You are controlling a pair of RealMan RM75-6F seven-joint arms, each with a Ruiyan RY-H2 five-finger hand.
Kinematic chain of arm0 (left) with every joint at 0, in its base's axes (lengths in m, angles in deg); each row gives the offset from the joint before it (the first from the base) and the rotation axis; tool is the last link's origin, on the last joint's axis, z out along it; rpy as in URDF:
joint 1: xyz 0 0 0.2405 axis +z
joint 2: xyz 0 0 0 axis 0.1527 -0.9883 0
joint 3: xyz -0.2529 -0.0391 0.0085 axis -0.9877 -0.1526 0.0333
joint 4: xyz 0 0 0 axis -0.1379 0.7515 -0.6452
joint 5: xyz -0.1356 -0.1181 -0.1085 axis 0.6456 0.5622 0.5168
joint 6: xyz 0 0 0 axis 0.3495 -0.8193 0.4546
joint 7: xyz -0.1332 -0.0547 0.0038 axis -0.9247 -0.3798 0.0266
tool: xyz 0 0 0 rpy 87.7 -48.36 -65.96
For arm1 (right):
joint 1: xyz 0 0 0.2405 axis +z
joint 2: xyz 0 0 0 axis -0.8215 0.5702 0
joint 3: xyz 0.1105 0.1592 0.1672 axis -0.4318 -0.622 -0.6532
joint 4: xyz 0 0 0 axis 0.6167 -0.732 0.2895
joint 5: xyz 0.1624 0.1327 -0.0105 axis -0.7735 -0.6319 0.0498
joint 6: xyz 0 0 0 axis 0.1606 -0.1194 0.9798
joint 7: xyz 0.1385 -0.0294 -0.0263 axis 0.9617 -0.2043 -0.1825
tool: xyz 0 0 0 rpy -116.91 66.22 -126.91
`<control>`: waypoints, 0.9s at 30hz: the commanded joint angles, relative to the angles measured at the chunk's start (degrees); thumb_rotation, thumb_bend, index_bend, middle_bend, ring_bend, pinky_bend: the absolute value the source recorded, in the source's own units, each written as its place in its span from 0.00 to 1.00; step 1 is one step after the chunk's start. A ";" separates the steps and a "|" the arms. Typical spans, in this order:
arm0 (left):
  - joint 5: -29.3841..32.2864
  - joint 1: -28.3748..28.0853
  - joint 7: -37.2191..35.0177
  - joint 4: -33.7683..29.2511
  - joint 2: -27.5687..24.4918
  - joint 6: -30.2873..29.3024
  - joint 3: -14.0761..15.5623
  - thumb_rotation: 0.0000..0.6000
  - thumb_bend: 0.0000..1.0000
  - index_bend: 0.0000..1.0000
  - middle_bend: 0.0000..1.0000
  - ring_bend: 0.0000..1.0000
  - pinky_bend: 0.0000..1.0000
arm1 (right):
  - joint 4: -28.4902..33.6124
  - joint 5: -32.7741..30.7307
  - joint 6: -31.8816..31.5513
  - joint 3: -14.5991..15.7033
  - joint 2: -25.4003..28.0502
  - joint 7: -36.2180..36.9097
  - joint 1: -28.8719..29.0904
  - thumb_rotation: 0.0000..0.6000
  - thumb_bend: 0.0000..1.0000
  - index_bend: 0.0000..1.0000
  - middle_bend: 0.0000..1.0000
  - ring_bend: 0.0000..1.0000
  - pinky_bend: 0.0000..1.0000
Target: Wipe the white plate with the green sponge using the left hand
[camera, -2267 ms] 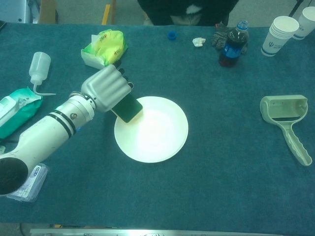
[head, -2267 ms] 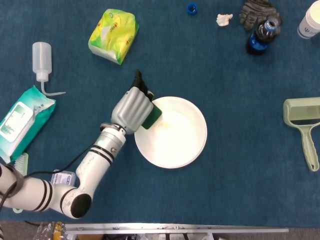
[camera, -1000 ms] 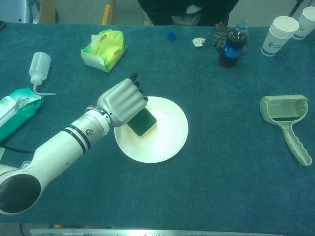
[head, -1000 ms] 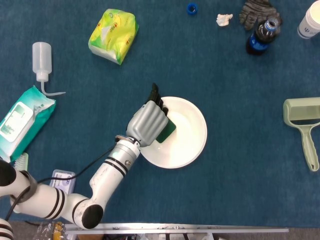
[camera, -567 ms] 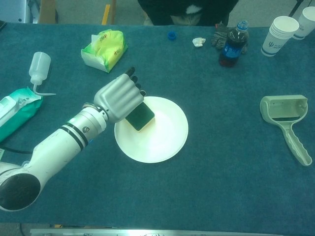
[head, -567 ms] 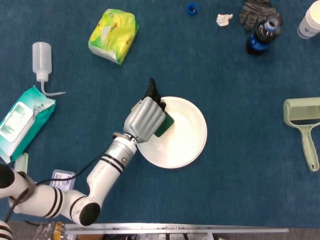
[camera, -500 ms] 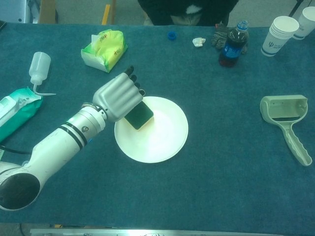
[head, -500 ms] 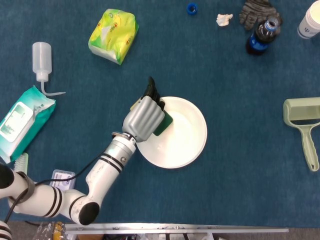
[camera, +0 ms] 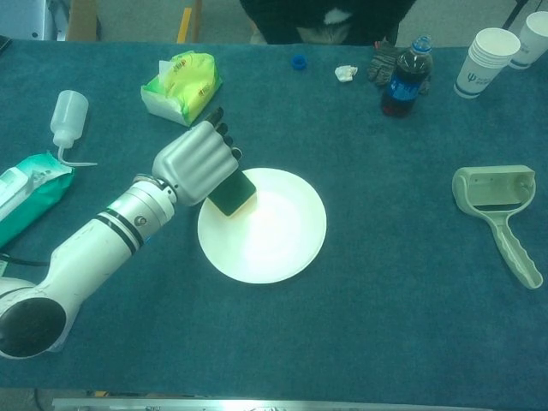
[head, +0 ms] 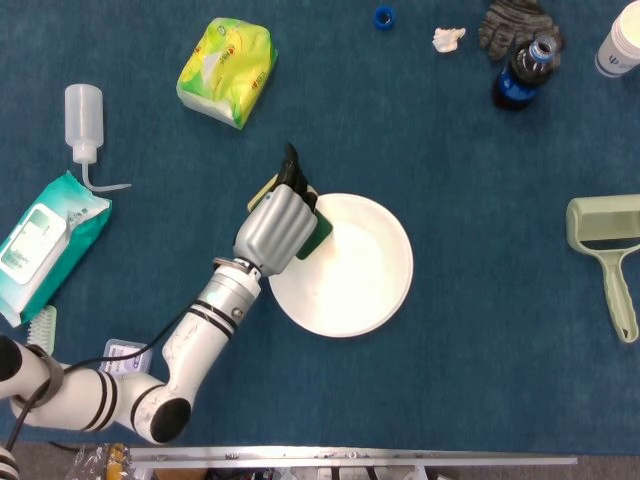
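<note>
**White plate under the sponge at its ten o'clock rim**

The white plate (head: pixel 350 270) lies flat on the blue tabletop (head: pixel 450 380), near the middle of the head view. The green sponge (head: pixel 314 236) sits over the plate's edge at about ten o'clock, tilted, with its dark green face up and a paler yellow edge showing on the outer side. The left hand (head: pixel 275 228) has its fingers curled closed around the sponge, gripping it, with dark fingertips pointing toward twelve o'clock. In the chest view the same hand (camera: pixel 195 163) hangs over the plate's (camera: pixel 274 248) upper-left rim, the sponge (camera: pixel 231 195) protruding below the knuckles; whether it touches the plate cannot be told. The forearm runs down toward seven o'clock. The right hand shows in neither view.

Around the plate, well apart from it: a yellow-green tissue pack (head: pixel 227 70) at eleven o'clock, a clear squeeze bottle (head: pixel 84 120) and a teal wet-wipe pack (head: pixel 45 245) out toward nine o'clock, and a pale green lint roller (head: pixel 612 245) at three o'clock. Toward one o'clock stand a dark soda bottle (head: pixel 522 72), a grey glove (head: pixel 512 22) just behind it, a small white crumpled scrap (head: pixel 448 38) and a blue bottle cap (head: pixel 384 16). Paper cups (camera: pixel 485 58) stand at the far right corner in the chest view.
</note>
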 commanded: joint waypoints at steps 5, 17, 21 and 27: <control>-0.56 0.74 1.34 -0.49 -1.62 -0.38 -0.12 1.00 0.27 0.46 0.38 0.25 0.12 | 0.02 0.02 -0.18 -0.09 0.05 0.19 -0.05 0.98 0.32 0.30 0.31 0.21 0.40; -1.34 4.18 -1.94 -8.62 -8.61 -4.39 -1.75 1.00 0.27 0.46 0.38 0.25 0.12 | -0.20 0.51 -0.29 0.03 -0.23 0.65 0.04 0.98 0.32 0.30 0.32 0.21 0.40; -1.55 5.94 -4.32 -10.93 -11.19 -5.13 -1.27 1.00 0.27 0.46 0.38 0.25 0.12 | -0.28 0.65 -0.23 0.06 -0.42 0.67 0.16 0.98 0.32 0.30 0.32 0.21 0.40; -2.83 8.34 -8.84 -13.23 -14.79 -5.67 -0.34 1.00 0.27 0.46 0.38 0.25 0.12 | -0.28 0.81 -0.34 0.11 -0.49 0.68 0.18 0.98 0.32 0.30 0.31 0.21 0.40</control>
